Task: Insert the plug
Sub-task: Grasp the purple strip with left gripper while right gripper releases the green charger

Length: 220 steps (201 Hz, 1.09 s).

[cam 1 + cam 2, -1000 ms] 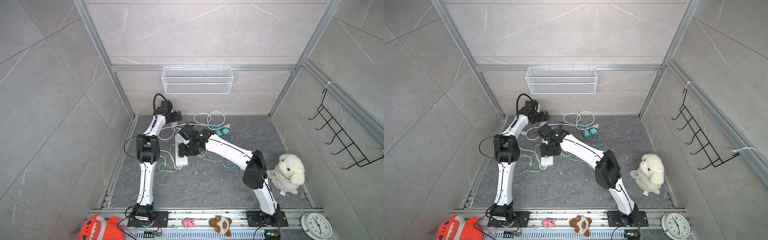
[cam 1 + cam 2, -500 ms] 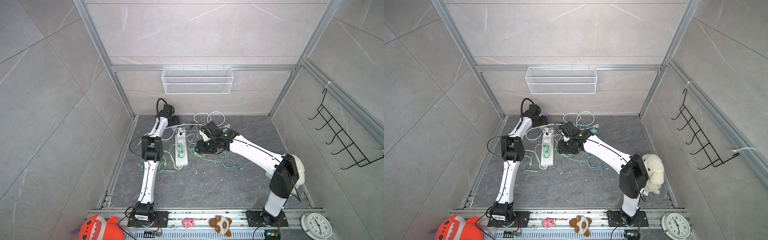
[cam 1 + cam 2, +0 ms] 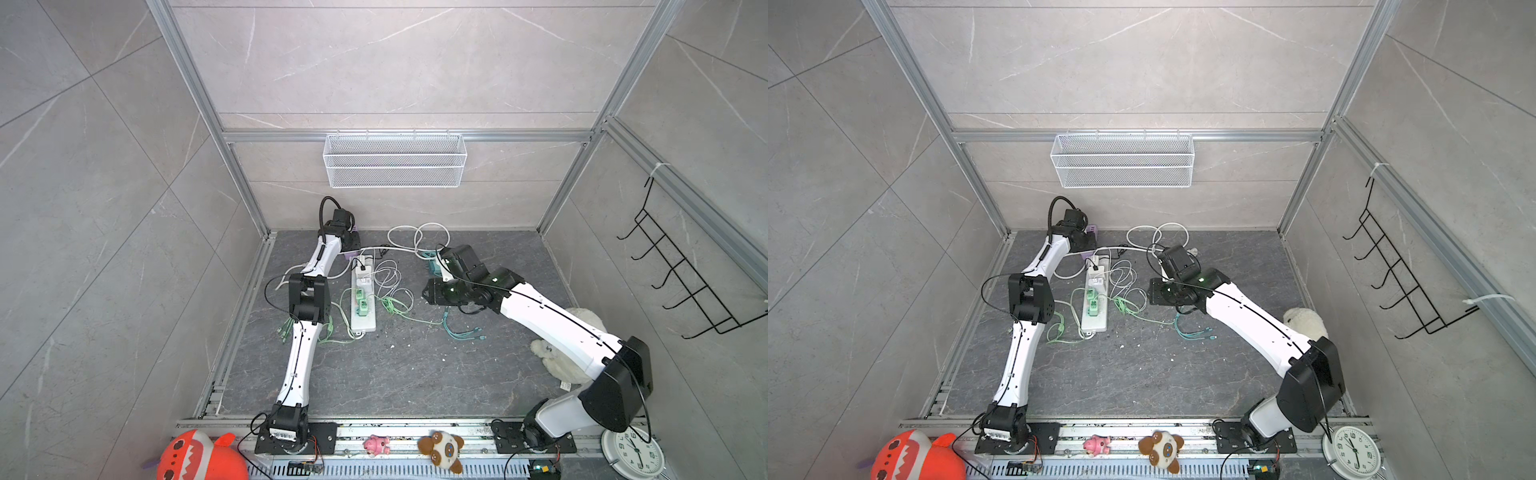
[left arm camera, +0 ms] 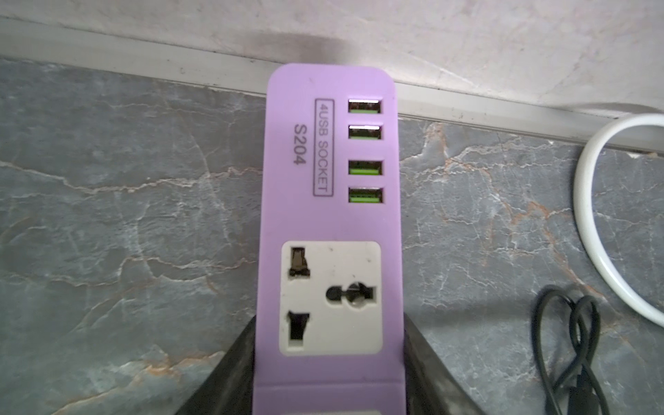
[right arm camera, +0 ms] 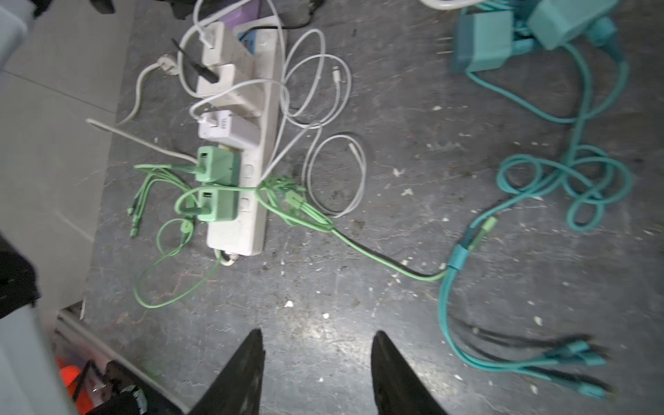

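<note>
Left gripper (image 4: 330, 318): closed on the purple power strip (image 4: 330, 172) — its dark fingers (image 4: 233, 359) press on both long sides.
Purple power strip: lies flat on the grey floor (image 4: 125, 215), with its far end right at the foot of the back wall. Four green USB holes and a white three-hole socket face up.
Beside it: a thick white cable (image 4: 589, 215) and a thin black cable (image 4: 575, 323), both on the floor.
Right gripper (image 5: 317, 333): open — its two fingers stand apart above bare floor.
Teal plugs (image 5: 483, 39): two lie loose on the floor, close together, well apart from the purple power strip and not in any socket.
Teal cable (image 5: 575, 172): runs from the teal plugs in loops and ends in a bunch of small tips.
White power strip (image 5: 248, 222): lies between the two arms in both top views. White chargers (image 5: 219, 82) and two green chargers (image 5: 215, 169) sit in it.
</note>
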Each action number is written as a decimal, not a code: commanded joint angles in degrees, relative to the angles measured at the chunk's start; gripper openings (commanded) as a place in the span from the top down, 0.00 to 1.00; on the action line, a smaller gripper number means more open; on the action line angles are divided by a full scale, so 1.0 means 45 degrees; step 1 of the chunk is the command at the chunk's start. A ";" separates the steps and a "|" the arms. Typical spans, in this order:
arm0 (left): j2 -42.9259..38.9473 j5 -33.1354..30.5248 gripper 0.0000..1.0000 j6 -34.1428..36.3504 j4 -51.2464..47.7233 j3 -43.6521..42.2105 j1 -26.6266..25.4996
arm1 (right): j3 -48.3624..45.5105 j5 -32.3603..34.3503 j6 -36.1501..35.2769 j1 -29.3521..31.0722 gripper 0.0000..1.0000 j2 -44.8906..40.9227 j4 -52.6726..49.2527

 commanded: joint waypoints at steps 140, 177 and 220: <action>-0.4767 0.3497 0.68 0.2820 0.3439 -0.1075 -0.4334 | -0.4041 0.4585 0.1510 -0.0433 0.48 -0.6619 -0.2732; -0.6173 0.3499 0.70 0.2982 0.2833 -0.2661 -0.4976 | -0.3660 0.5146 0.1223 -0.0772 0.48 -0.6658 -0.3240; -0.8823 0.3403 0.71 0.3764 0.2874 -0.6913 -0.6204 | -0.2812 0.5807 0.0843 -0.1583 0.48 -0.5977 -0.3186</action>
